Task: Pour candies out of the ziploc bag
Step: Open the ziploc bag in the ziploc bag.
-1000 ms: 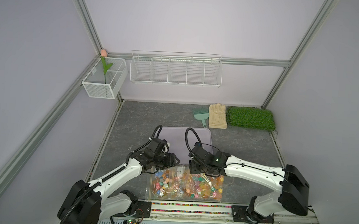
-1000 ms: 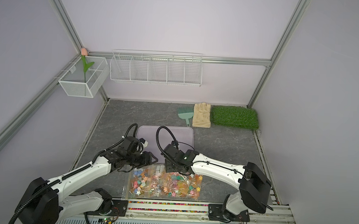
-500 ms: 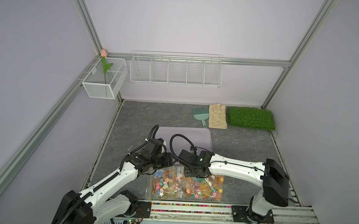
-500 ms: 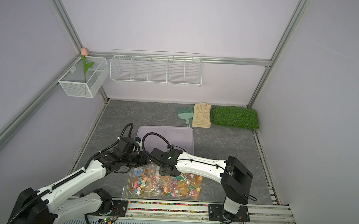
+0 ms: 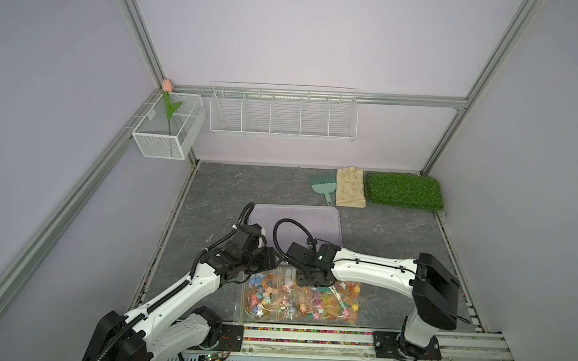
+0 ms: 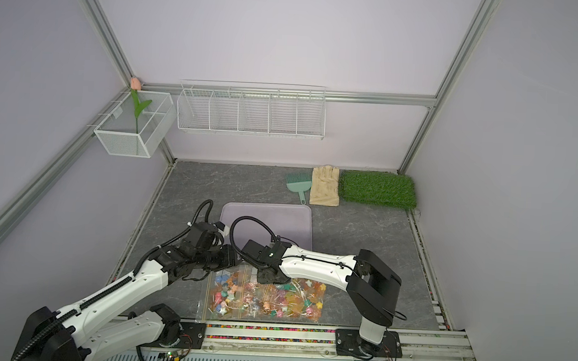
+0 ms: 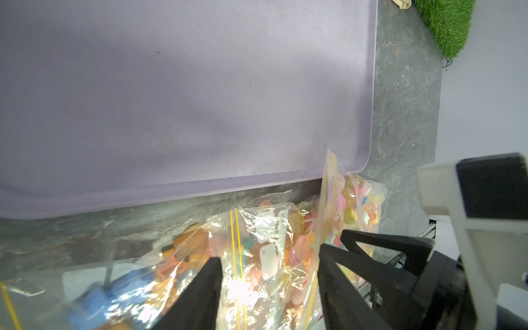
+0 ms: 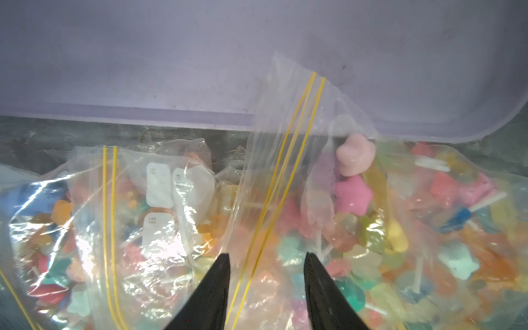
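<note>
Lying flat on the dark grey marbled tabletop [image 5: 390, 235], close to the robot's front rail [image 5: 306, 332], is a clear, thin plastic ziploc bag [image 5: 302, 304]. It is packed with the candies [image 5: 323, 298], tiny star and flower sweets in orange, pink, teal, blue and yellow on short white sticks; all are inside the bag, none poured. The film looks soft, crinkly and glossy, so it will likely sag and slip out of a loose pinch. The load of sweets should shift and drag the bag downward once it is lifted. A raised fold of film carrying the bag's twin yellow zip lines [image 8: 288, 160] stands up along one side, running away from the tray. That stiffer ridge, rather than the bulging belly, seems the best place to take hold. The right gripper [image 8: 267, 255] has its black jaws apart on either side of that fold, not pinching it. The left gripper [image 7: 268, 257] likewise has its jaws apart, straddling crumpled film over the sweets, with nothing clamped. Just beyond the bag sits a shallow pale lavender plastic tray [image 5: 312, 220] with rounded corners, the likely place for pouring. The hard sweets should rattle out freely, though their sticks may snag on the zip.
</note>
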Tool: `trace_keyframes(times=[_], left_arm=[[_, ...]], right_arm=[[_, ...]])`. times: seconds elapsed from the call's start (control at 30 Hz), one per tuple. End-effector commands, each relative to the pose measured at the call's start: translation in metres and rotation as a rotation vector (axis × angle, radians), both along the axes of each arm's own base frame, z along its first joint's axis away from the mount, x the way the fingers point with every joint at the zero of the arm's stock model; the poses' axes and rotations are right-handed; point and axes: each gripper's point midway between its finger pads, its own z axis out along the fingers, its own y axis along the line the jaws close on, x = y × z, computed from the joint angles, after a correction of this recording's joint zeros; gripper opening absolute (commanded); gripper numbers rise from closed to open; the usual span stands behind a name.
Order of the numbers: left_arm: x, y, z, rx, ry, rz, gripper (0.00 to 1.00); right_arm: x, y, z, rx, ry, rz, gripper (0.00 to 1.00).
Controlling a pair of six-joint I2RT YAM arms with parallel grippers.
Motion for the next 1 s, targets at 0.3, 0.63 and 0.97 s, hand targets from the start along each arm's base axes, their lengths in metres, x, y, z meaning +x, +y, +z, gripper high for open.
trace_keyframes(times=[0.3,0.63,0.97], left_arm=[[-0.004,0.005,-0.008,0.025,0.017,0.016,0.56],[-0.004,0.006,-0.010,0.030,0.020,0.016,0.56],[-0.007,0.008,-0.012,0.036,0.029,0.015,0.56]], right_arm=[[0.006,0.011,0.004,0.027,-0.018,0.022,0.50],[0.004,0.008,-0.003,0.007,-0.005,0.013,0.48],[0.001,0.005,-0.012,-0.008,0.007,0.011,0.39]])
